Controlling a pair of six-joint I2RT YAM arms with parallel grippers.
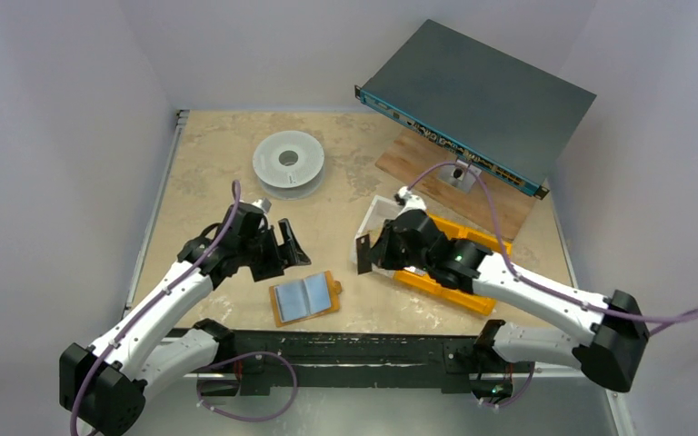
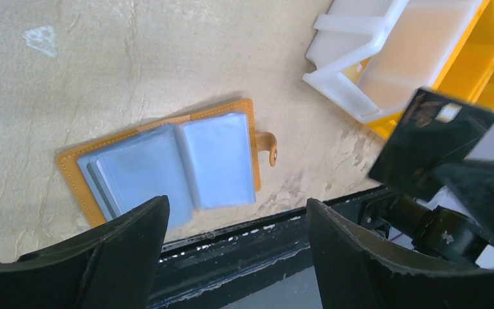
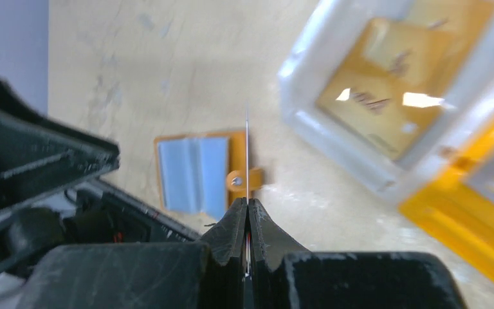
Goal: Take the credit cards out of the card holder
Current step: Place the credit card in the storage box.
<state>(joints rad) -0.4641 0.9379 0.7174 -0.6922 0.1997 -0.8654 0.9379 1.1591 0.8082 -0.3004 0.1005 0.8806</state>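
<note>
Two-arm card extraction, seen from overhead and from both wrists. The card holder (image 1: 304, 298) lies flat and open on the beige, mottled bench (image 1: 209, 173), close to its near edge and between the two arm bases. This pose presumably turns the pockets upward for access. It is a thin mustard-orange, leather-like cover with stitched borders, and it carries a stack of translucent bluish plastic sleeves (image 2: 215, 161). Its short strap tab (image 2: 268, 147), with a small snap, juts from one side. A grey edge under one stack of sleeves may be another card; this cannot be confirmed. The left gripper (image 2: 237, 212) hangs just above and behind the holder. Its black, scuffed fingers (image 2: 122, 251) are spread wide with nothing between them, so the holder is not pinned down at this instant. The right gripper (image 3: 247, 206) is closed tight on a black card (image 2: 431, 138), a thin, rigid, glossy rectangle. It appears only as a fine line in the right wrist view because it is pinched by one edge and held edge-on. The card is lifted off the bench, between the holder and a white plastic tray (image 2: 373, 58) that rests against the bright orange bins (image 1: 454, 263), a likely drop-off. Towards the bench's far edge stand a translucent white filament spool (image 1: 288, 163), a wooden board (image 1: 418, 159) and a dark rack-mount switch (image 1: 477, 100) propped at a tilt.
</note>
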